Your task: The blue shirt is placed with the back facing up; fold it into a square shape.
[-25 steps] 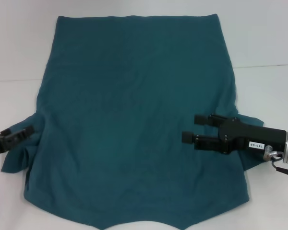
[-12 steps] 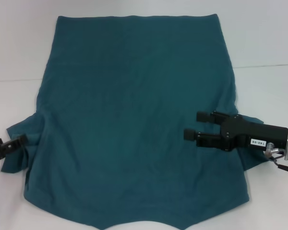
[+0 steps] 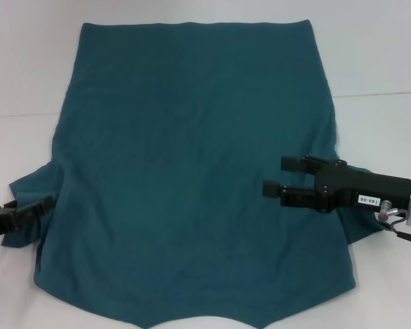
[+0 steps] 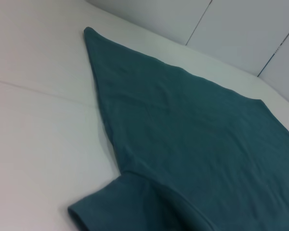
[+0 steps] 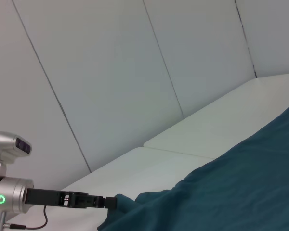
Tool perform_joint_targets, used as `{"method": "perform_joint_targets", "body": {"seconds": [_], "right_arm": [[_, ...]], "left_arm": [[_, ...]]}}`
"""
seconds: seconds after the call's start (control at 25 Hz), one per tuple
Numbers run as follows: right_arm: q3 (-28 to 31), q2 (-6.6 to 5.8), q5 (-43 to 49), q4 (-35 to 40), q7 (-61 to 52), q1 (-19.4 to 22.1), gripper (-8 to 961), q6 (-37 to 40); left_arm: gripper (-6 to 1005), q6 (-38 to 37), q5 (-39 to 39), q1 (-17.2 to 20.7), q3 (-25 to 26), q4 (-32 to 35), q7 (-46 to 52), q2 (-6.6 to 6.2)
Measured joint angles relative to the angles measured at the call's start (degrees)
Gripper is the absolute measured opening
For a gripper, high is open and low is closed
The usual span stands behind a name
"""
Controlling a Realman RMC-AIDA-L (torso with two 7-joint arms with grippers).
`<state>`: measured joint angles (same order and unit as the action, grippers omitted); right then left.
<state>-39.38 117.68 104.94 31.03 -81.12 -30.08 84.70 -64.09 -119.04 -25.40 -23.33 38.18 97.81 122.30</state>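
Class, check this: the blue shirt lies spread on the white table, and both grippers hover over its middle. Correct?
Not quite. In the head view only the right gripper is above the blue shirt; the left gripper sits at its left sleeve edge.

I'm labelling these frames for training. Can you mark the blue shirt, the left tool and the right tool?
blue shirt point(image 3: 192, 171): head view, middle of its back panel.
left tool point(image 3: 46, 203): head view, tip at the shirt's sleeve.
right tool point(image 3: 277, 175): head view, midway between its fingertips.
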Motion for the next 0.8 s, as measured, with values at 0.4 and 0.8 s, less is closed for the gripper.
{"method": "perform_joint_targets", "body": {"seconds": [0.4,0.8], "right_arm": [[0.0,0.0,0.0,0.0,0.0,0.0,940,-0.3],[0.1,0.04,0.0,0.0,0.0,0.0,941,-0.4]], "left_arm": [[869,0.2,-1.0,-0.1,-0.9,-0.5,0.1,-0.03],[818,0.0,-1.0,-0.2,-0.9,-0.3,0.2,-0.06]]}}
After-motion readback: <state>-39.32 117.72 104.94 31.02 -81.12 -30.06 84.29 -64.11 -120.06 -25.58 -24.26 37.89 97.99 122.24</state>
